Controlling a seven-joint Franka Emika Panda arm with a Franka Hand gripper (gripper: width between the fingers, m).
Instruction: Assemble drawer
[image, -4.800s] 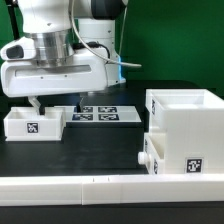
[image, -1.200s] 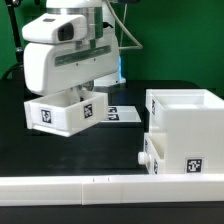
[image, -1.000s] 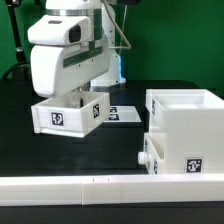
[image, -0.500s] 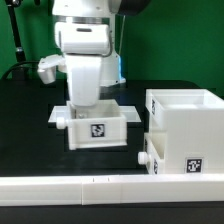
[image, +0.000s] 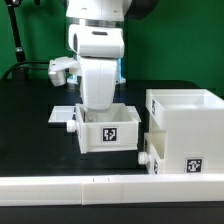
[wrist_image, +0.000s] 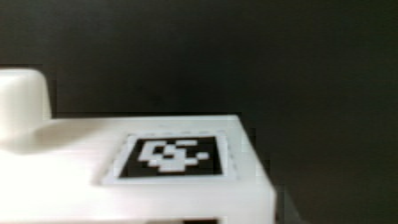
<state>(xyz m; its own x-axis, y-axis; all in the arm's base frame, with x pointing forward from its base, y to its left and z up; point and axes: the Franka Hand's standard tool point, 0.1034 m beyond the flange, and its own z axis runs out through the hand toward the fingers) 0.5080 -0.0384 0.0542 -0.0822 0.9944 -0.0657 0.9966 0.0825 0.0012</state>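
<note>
My gripper (image: 100, 106) is shut on a small white tray (image: 108, 133), reaching down into it from above; the fingertips are hidden inside it. The tray has a square tag on the side facing the camera and hangs just to the exterior view's left of the big boxy housing (image: 186, 118), close to it but apart. A second small tray (image: 153, 156) with a front knob sits in the housing's lower part. In the wrist view I see only the held tray's white wall and its tag (wrist_image: 173, 157); the fingers do not show.
A long low white rail (image: 100, 188) runs along the front of the black table. A corner of the marker board (image: 62, 113) shows behind the held tray. A green wall stands at the back.
The gripper took the small tray from the exterior view's left, lifted it, turned it so that its tag faces the camera, and carried it right, close to the housing.
</note>
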